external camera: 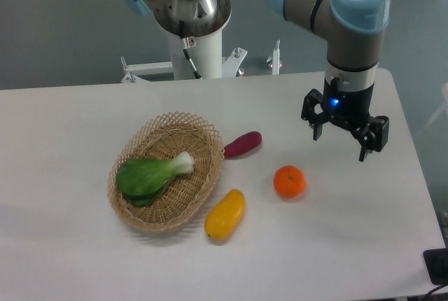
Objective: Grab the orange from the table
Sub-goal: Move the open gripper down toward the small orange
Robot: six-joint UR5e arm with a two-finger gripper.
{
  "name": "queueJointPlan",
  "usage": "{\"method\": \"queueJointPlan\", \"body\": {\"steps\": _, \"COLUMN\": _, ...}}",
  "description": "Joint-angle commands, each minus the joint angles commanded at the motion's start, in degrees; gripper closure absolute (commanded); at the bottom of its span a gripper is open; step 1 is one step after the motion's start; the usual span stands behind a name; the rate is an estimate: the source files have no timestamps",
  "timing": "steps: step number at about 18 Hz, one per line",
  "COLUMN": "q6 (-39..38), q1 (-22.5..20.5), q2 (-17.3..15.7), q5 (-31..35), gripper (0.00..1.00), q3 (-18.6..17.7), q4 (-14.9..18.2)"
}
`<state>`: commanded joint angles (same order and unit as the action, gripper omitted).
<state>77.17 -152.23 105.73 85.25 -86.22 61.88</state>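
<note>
The orange [289, 181] is a small round bright-orange fruit lying on the white table [336, 245], right of centre. My gripper [340, 145] hangs above the table up and to the right of the orange, apart from it. Its two black fingers point down and stand spread apart, with nothing between them.
A wicker basket [166, 171] holding a green leafy vegetable [150, 175] sits left of centre. A purple oblong vegetable [243, 144] lies by the basket's right rim. A yellow-orange mango-like fruit [225, 214] lies below it. The table's right edge is near the gripper.
</note>
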Motion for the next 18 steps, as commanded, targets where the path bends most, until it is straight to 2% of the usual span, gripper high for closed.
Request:
{"method": "queueJointPlan", "body": {"steps": 8, "q6": -0.8, "q1": 0.4, "q2": 0.7, "q5": 0.0, "gripper": 0.00, "q3": -0.6, "q4": -0.5}}
{"method": "queueJointPlan", "body": {"steps": 10, "q6": -2.9, "q1": 0.7, "q2": 0.9, "q5": 0.0, "gripper": 0.00, "q3": -2.4, "q4": -0.7}}
{"method": "queueJointPlan", "body": {"steps": 12, "q6": -7.4, "q1": 0.9, "q2": 0.9, "q5": 0.0, "gripper": 0.00, "q3": -4.5, "q4": -3.0}}
{"method": "queueJointPlan", "body": {"steps": 13, "q6": -10.6, "q1": 1.0, "q2": 1.1, "q5": 0.0, "gripper": 0.00, "q3": -6.6, "q4": -5.5}}
{"method": "queueJointPlan", "body": {"steps": 15, "q6": -14.0, "q1": 2.2, "q2": 2.5, "q5": 0.0, "gripper": 0.00, "q3": -8.6, "q4": -8.3}}
{"method": "queueJointPlan", "body": {"steps": 18, "q6": -17.2, "q1": 2.4, "q2": 5.7, "q5": 0.6, "gripper": 0.00, "q3": -8.8, "q4": -9.2}}
